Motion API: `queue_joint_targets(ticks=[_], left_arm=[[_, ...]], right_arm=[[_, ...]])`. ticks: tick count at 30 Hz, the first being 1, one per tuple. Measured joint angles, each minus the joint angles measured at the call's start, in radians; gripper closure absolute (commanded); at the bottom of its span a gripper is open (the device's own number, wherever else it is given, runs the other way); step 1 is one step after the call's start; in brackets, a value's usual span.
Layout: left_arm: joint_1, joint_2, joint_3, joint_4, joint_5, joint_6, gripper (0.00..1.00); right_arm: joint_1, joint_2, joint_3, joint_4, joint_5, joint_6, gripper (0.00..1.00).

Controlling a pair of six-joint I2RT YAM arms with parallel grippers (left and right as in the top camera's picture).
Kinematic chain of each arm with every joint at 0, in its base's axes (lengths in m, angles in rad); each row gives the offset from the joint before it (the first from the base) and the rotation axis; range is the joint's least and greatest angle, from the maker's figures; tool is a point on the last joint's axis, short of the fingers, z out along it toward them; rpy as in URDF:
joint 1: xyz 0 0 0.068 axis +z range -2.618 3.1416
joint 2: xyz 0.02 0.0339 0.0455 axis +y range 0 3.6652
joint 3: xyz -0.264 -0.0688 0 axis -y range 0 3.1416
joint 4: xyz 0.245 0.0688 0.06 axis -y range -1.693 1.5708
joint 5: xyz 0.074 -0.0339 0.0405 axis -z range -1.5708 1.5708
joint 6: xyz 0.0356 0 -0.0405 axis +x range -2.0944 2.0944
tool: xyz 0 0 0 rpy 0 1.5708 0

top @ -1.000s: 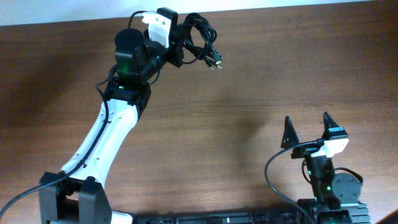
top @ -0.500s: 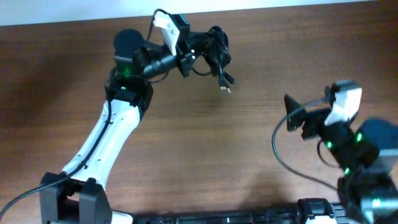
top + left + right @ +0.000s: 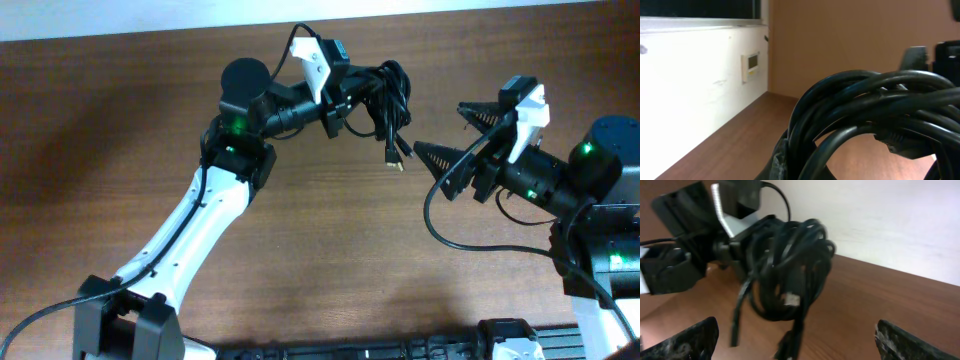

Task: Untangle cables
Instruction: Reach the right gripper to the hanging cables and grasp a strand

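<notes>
The cables (image 3: 385, 88) hang as one tangled black bundle in the air over the far part of the tabletop (image 3: 330, 250). They are close to its back edge, where the brown wood meets a white wall (image 3: 120, 15). The left claw (image 3: 343, 97) is closed on the bundle's left side and carries it. Two loose ends, each with a small plug (image 3: 396, 158), dangle below the loops. The right claw (image 3: 442, 127) stands just to the right of the bundle with its two fingers spread wide and pointing at it, gripping nothing and touching nothing. In its own camera the bundle shows between the fingertips but lies farther off. Open wood stretches across the middle, the near side and the left of the tabletop, so the room for moving lies in front of the cables and to their left. In the left wrist view a small pale wall panel (image 3: 751, 64) sits on the wall; any writing on it is too small to read.
</notes>
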Motion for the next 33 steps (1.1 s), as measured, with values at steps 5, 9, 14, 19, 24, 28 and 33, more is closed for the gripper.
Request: queue_joint_targets(ticks=[5, 9, 14, 19, 24, 28, 33], left_arm=[[-0.020, 0.000, 0.000, 0.000, -0.038, 0.000, 1.00], [-0.067, 0.000, 0.000, 0.000, -0.041, 0.000, 1.00], [-0.089, 0.000, 0.000, -0.003, -0.061, 0.008, 1.00], [-0.087, 0.000, 0.000, -0.004, -0.076, 0.014, 1.00], [-0.084, 0.000, 0.000, -0.004, -0.078, 0.015, 1.00], [-0.080, 0.000, 0.000, -0.004, -0.074, 0.015, 1.00], [-0.080, 0.000, 0.000, -0.003, -0.070, 0.029, 1.00]], right_arm=[[0.000, 0.003, 0.000, 0.001, -0.001, -0.001, 0.01], [0.000, 0.025, 0.000, 0.011, 0.055, 0.000, 0.00], [0.001, 0.037, 0.000, 0.001, 0.166, 0.000, 0.00], [0.006, 0.037, 0.002, 0.002, 0.255, -0.001, 0.00], [0.006, 0.037, 0.005, 0.000, 0.307, -0.004, 0.03], [0.006, 0.037, 0.006, 0.001, 0.369, -0.004, 0.03], [0.006, 0.037, 0.006, -0.003, 0.437, -0.005, 0.03]])
